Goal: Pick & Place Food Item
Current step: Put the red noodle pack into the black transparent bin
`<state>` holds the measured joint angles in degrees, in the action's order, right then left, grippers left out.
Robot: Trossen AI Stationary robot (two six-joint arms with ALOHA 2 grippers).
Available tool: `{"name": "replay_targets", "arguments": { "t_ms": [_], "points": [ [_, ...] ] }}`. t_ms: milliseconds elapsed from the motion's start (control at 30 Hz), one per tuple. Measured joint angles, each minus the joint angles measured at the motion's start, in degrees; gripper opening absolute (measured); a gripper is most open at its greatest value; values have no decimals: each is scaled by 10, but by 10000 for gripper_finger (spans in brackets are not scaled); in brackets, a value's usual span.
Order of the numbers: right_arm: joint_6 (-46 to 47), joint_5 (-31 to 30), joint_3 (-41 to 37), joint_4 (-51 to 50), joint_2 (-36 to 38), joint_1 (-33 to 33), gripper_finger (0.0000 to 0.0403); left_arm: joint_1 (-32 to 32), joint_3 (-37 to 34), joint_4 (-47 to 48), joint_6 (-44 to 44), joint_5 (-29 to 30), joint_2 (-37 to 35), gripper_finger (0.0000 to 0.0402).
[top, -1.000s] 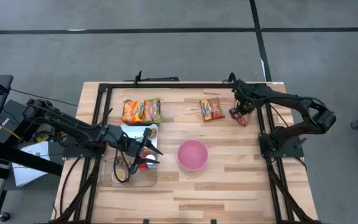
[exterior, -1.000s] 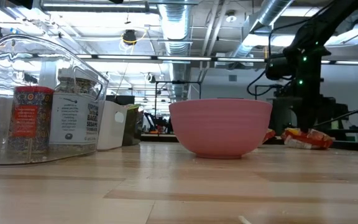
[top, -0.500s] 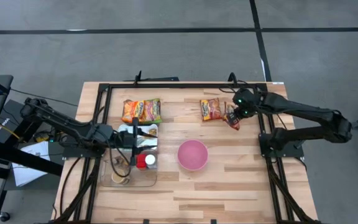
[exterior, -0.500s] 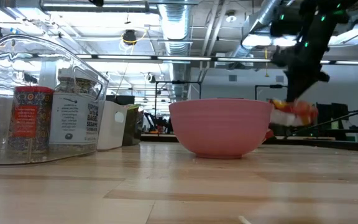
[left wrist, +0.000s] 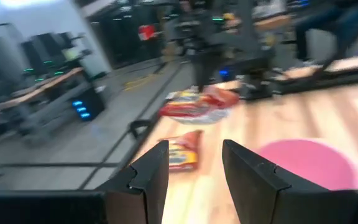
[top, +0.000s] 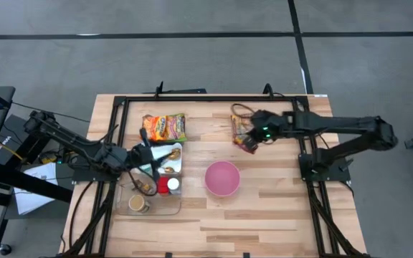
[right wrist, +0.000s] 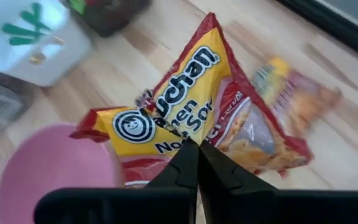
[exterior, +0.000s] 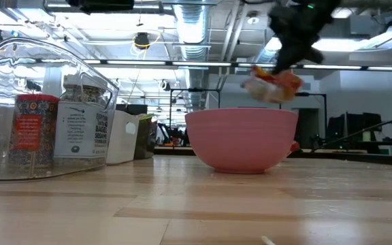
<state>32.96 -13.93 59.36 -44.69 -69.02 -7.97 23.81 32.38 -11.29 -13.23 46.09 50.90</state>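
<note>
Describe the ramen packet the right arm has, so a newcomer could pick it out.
Start at the pink bowl mid-table, then look toward the far edge on the right arm's side. The right gripper, jaws shut, holds a yellow and red noodle packet up off the wood. Unlike the three packets lying flat, one just below it and two beyond the white tray, it hangs in the air.

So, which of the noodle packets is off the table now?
The packet pinched in the right gripper, hanging in the air behind the pink bowl. The other packets lie flat on the table.
</note>
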Motion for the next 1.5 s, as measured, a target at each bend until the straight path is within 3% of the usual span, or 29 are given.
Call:
{"name": "replay_targets", "arguments": {
  "t_ms": [333, 567, 867, 1100, 1500],
  "points": [
    [-74, -19, 231, 21, -229, 35, 0, 8, 0, 1, 2, 217, -26, 144],
    [-96, 55, 385, 21, -356, -12, 0, 58, 0, 30, 0, 439, -30, 144],
    [-79, 110, 546, -20, -503, -65, 0, 71, 0, 39, -13, 440, -64, 144],
    [-80, 112, 647, -28, -546, -63, 0, 70, -14, 42, -15, 439, -75, 144],
    [-59, 125, 665, 47, -593, -52, 0, 70, -14, 40, -11, 439, -101, 144]
  ]
}}
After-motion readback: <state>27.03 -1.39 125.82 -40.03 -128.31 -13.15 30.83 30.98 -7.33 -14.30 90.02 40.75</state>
